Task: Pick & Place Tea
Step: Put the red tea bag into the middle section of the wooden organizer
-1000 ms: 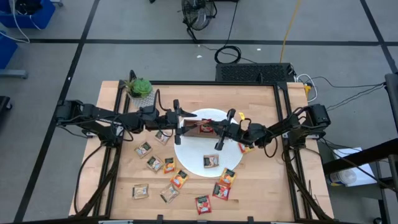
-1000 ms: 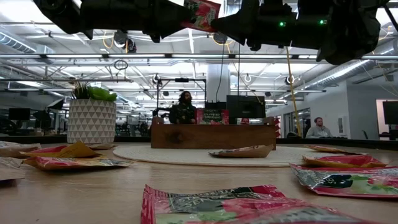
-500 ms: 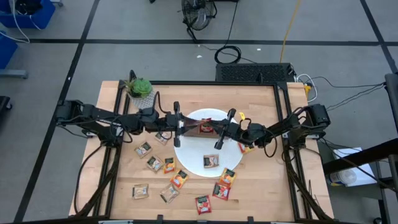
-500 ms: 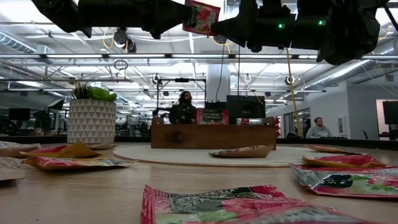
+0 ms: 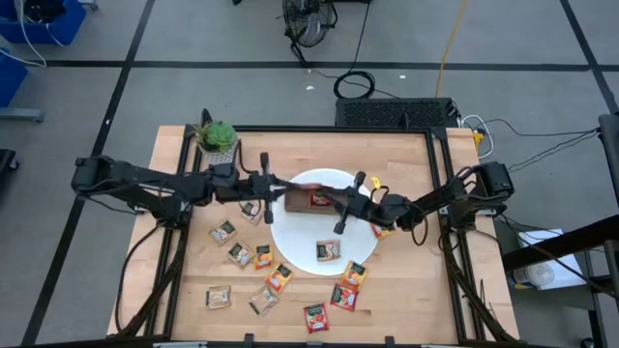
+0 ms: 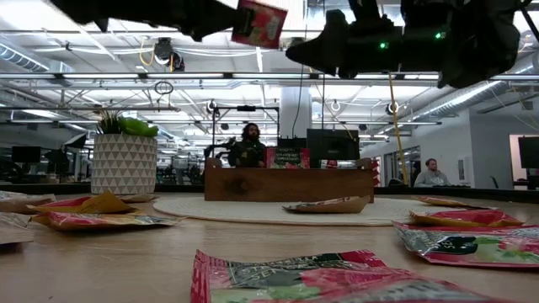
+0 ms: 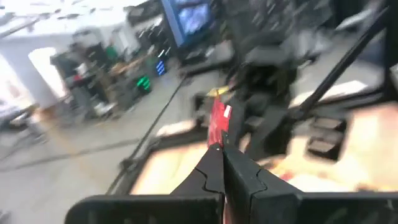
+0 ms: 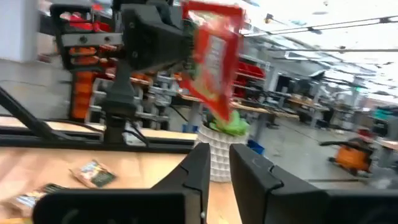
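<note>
The left gripper [image 5: 274, 186] hangs above the table at about nine o'clock from the big round white plate [image 5: 290, 237], over the plate's rim. Its two dark fingers [image 7: 214, 163] are pressed together on a small flat red tea sachet [image 6: 258, 23], which they pinch by one edge so that it stands clear of the table, high up in the low view. In the left wrist view the same sachet [image 7: 218, 124] sticks out from between the fingertips.

The right gripper [image 5: 350, 201] is over the plate, at three o'clock from the left one and just beside it. Its fingers [image 8: 198, 163] are slightly apart with a narrow gap between them, and nothing sits in that gap. In the right wrist view the held sachet [image 8: 214, 59] shows ahead of these fingers, apart from them, in the other arm's grip.

Between the two grippers, across the plate's twelve o'clock side, lies a brown wooden tray [image 5: 308, 199]. One more sachet [image 5: 329, 250] lies flat on the plate toward six o'clock. Other red, orange-yellow and pale sachets [image 5: 268, 280] are scattered on the light wooden table [image 5: 406, 290] from six to nine o'clock of the plate. A small green plant in a white patterned pot [image 5: 218, 136] stands at the table's eleven o'clock corner.
</note>
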